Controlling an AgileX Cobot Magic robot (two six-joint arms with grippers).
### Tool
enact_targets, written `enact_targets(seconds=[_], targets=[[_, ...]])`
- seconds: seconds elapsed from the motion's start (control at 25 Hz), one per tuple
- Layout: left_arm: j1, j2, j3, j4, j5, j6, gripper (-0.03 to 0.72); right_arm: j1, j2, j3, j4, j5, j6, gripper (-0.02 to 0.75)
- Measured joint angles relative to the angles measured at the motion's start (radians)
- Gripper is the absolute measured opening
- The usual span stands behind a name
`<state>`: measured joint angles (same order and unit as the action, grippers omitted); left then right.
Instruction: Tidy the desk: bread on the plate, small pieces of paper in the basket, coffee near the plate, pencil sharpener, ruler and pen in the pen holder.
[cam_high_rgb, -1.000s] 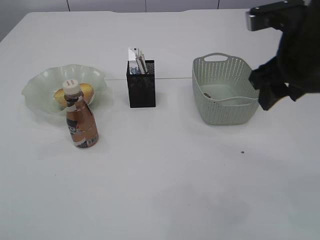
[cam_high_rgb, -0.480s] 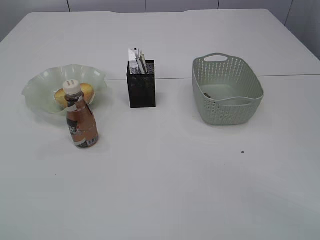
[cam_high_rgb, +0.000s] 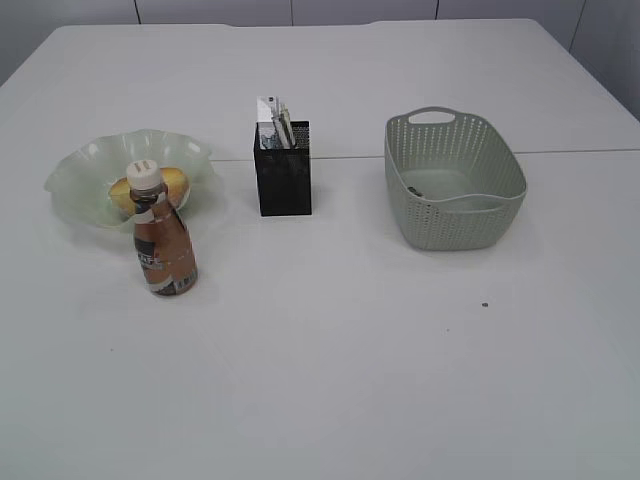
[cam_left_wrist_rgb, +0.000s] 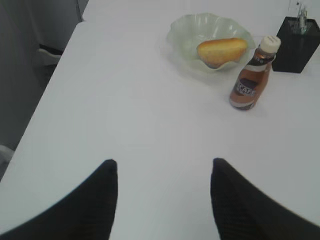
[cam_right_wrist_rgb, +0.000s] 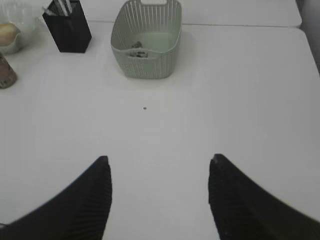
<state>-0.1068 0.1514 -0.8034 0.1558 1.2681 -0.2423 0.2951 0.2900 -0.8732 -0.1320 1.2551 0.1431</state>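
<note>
Lying broad and bare across the front half of the worktop (cam_high_rgb: 330, 390), its left edge near the plate (cam_high_rgb: 75, 180). Resting crosswise in that plate: one bread (cam_left_wrist_rgb: 221, 50). Standing upright just before it: one coffee (cam_high_rgb: 162, 235). Hovering released, holding nothing: left jaws (cam_left_wrist_rgb: 162, 197), right jaws (cam_right_wrist_rgb: 159, 192).

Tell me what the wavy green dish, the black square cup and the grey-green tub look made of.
Wavy pale green dish: likely glass, translucent and glossy. Black square cup: probably metal mesh, matt, with a fine grid. Grey-green tub: seemingly moulded plastic, matt, with rows of holes.
</note>
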Motion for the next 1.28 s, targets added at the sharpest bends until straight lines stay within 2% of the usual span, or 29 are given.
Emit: enact_targets(seconds=[0.36, 0.64, 1.08, 1.28], targets=[[0.0, -0.138, -0.004, -0.04, 0.01, 0.0, 0.428, 0.0, -0.292, 0.056, -0.002, 0.02, -0.014, 0.451], [0.0, -0.138, 0.008, -0.073, 0.01, 0.023, 0.424, 0.0, -0.312, 0.189, 0.007, 0.023, -0.014, 0.451], [0.0, -0.138, 0.227, -0.167, -0.129, 0.129, 0.424, 0.0, -0.312, 0.353, 0.029, -0.066, -0.014, 0.451], [0.0, -0.138, 0.263, -0.185, -0.147, 0.149, 0.424, 0.0, -0.312, 0.364, -0.012, -0.099, -0.014, 0.451]])
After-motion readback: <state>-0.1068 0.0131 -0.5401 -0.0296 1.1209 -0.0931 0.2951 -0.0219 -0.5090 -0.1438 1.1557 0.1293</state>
